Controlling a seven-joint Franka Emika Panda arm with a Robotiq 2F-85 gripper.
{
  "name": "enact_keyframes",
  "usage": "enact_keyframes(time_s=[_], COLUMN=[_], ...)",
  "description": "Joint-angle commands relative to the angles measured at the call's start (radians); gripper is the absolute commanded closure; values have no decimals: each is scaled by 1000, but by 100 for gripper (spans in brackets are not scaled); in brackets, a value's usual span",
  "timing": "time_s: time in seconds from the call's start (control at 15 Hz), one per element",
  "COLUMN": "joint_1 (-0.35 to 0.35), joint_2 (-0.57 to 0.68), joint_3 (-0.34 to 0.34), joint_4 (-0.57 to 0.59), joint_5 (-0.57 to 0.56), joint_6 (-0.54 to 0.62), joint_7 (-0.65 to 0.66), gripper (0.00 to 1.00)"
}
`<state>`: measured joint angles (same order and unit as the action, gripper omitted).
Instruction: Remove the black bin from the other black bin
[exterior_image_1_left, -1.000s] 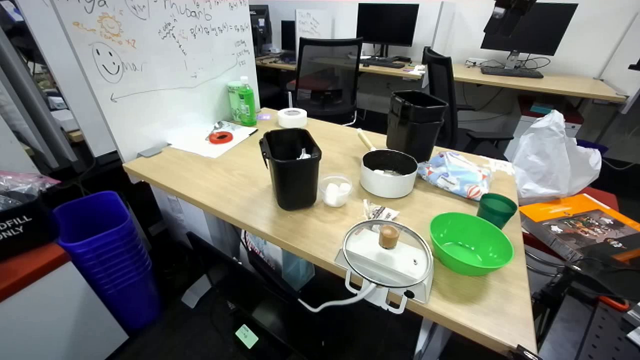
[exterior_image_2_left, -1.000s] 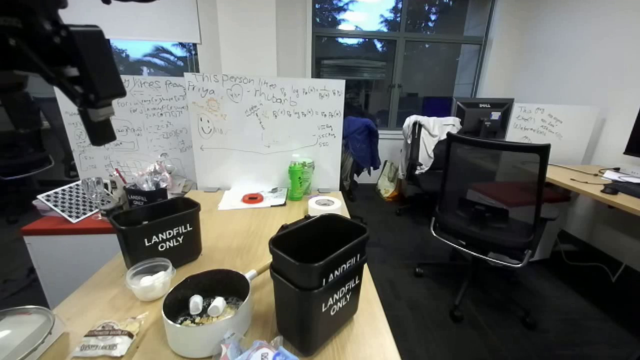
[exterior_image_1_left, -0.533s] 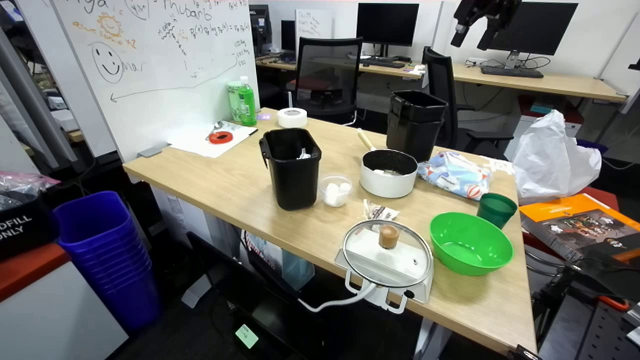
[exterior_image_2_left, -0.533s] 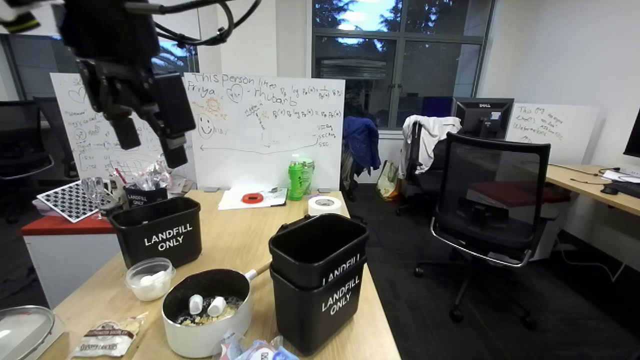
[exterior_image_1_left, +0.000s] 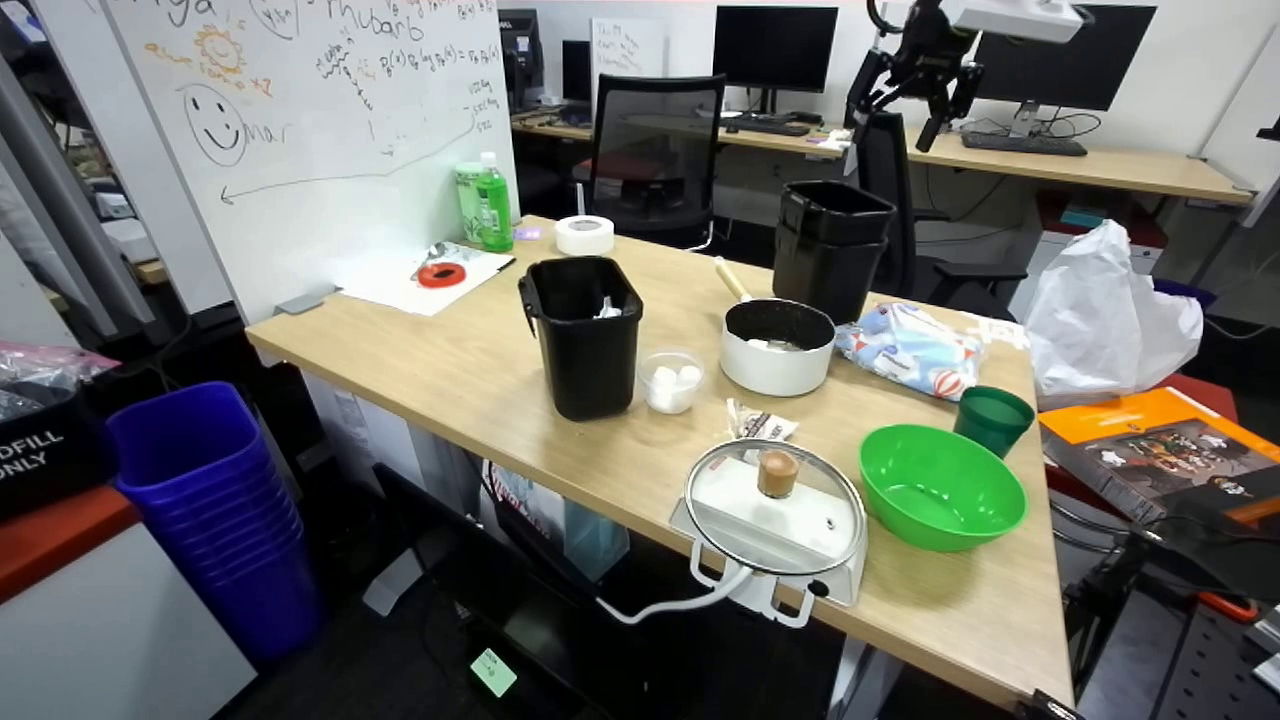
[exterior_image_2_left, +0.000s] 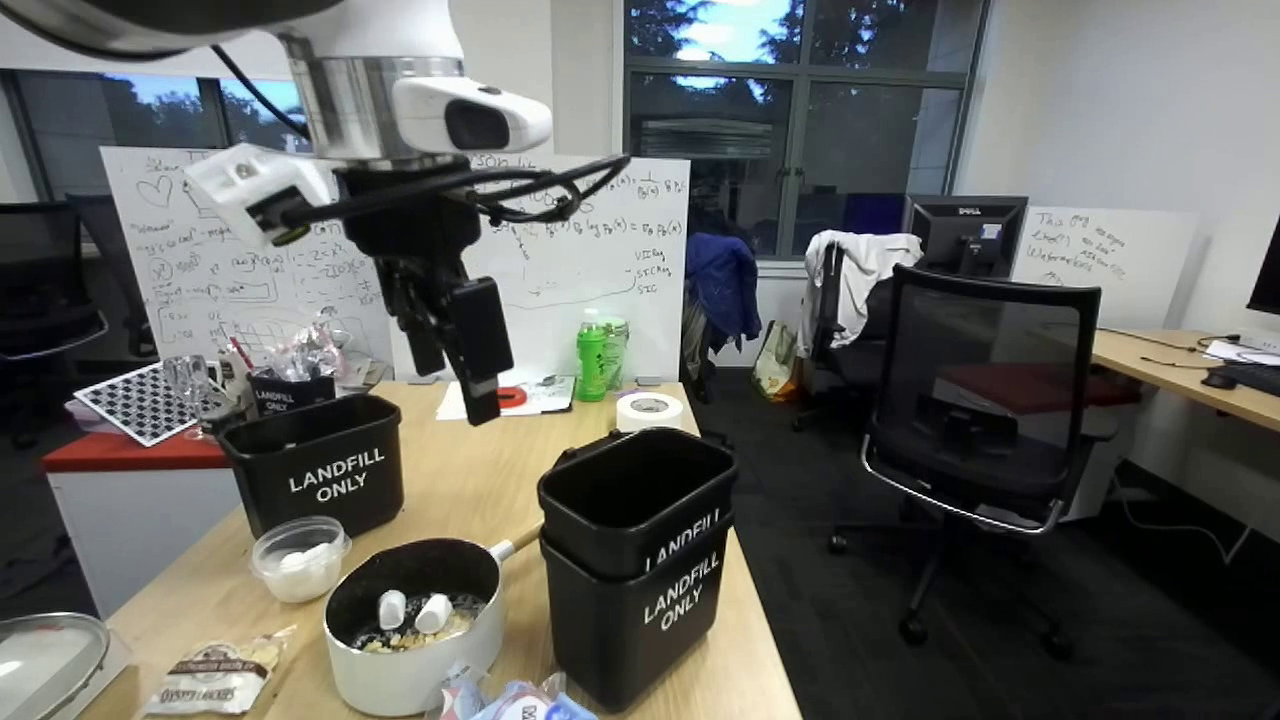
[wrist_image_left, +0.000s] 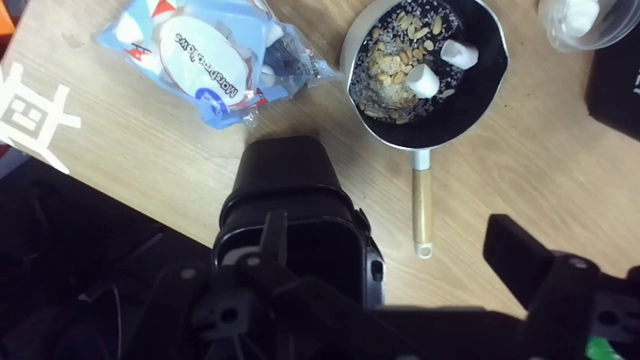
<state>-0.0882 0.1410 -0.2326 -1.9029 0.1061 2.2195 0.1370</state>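
The black bin (exterior_image_1_left: 835, 218) sits nested inside the other black bin (exterior_image_1_left: 822, 275), upright at the table's edge. In an exterior view, the black bin (exterior_image_2_left: 680, 540) shows its upper band and partly hidden white lettering. The other black bin (exterior_image_2_left: 640, 625) below it reads "LANDFILL ONLY". My gripper (exterior_image_2_left: 457, 378) hangs open and empty, higher than the stack and apart from it. In the wrist view, one finger of the gripper (wrist_image_left: 387, 222) overlaps the opening of the black bin (wrist_image_left: 320, 250); the other finger is over the tabletop. The other black bin (wrist_image_left: 285, 167) shows below the rim.
A white pot (exterior_image_1_left: 778, 360) with a wooden handle (wrist_image_left: 422, 207) stands beside the stack. A marshmallow bag (exterior_image_1_left: 915, 350) lies close by. A separate black bin (exterior_image_1_left: 590, 340), a tub of marshmallows (exterior_image_1_left: 672, 380) and a tape roll (exterior_image_1_left: 585, 236) are on the table.
My gripper has come lower and moved towards the stack, rightward in an exterior view; more of the arm now shows. The bins have not moved.
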Motion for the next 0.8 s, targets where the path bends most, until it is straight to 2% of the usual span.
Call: enact_keyframes(time_s=[0.0, 0.33, 0.47, 0.73], joint_1=[-30, -29, -30, -36], joint_2=[17, 4, 8, 38], joint_3=[28, 32, 25, 5], joint_4=[11, 12, 13, 22], joint_5=[-7, -6, 3, -9], joint_6=[-3, -3, 1, 15], joint_7=[11, 10, 90, 336], gripper=[0, 0, 0, 0])
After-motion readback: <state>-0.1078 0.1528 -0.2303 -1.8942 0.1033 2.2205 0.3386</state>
